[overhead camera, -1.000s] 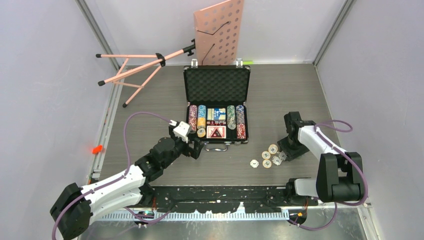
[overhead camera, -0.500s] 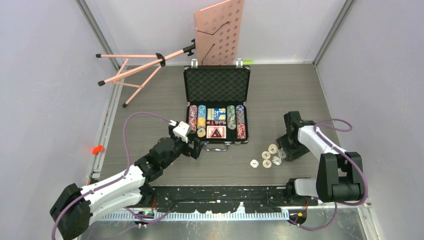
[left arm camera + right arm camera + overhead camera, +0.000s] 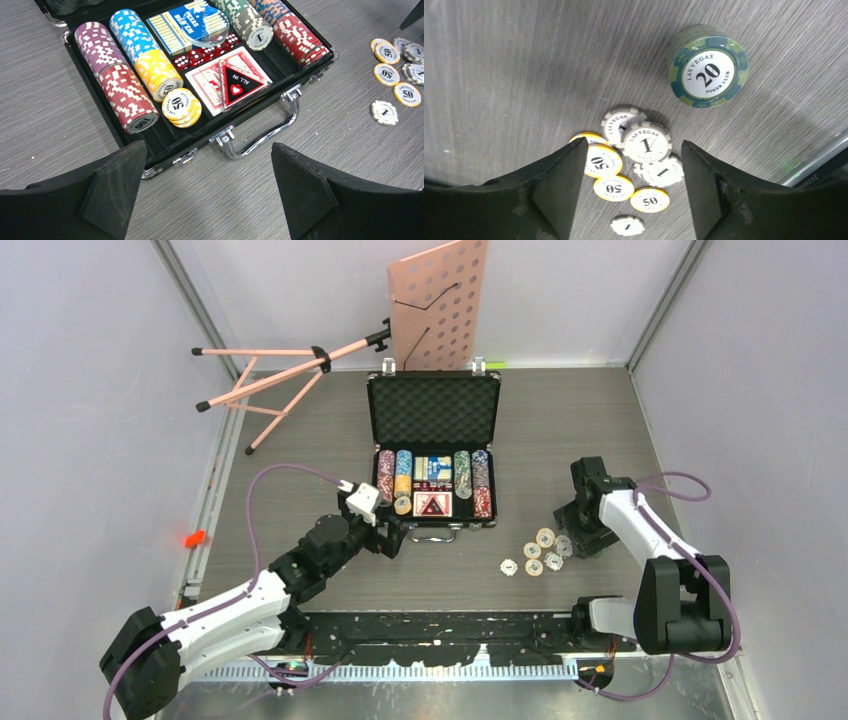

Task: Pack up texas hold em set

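Case [image 3: 162,142] lid cropped. Left gripper [image 3: 207,150] gaping, empty, by handle [image 3: 260,140] — right gripper [image 3: 634,150] gaping, empty, over chips [image 3: 646,145]

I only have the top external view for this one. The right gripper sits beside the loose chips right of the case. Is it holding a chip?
Observer: No. In the right wrist view the right gripper is open and holds nothing.
Operator: What values are the loose chips? I can't read them from above.
Observer: White 1s and yellow 50s, lying in one small cluster on the table.
Operator: Anything else close to that gripper?
Observer: A green 20 chip, lying apart from the cluster; it may top a short stack.
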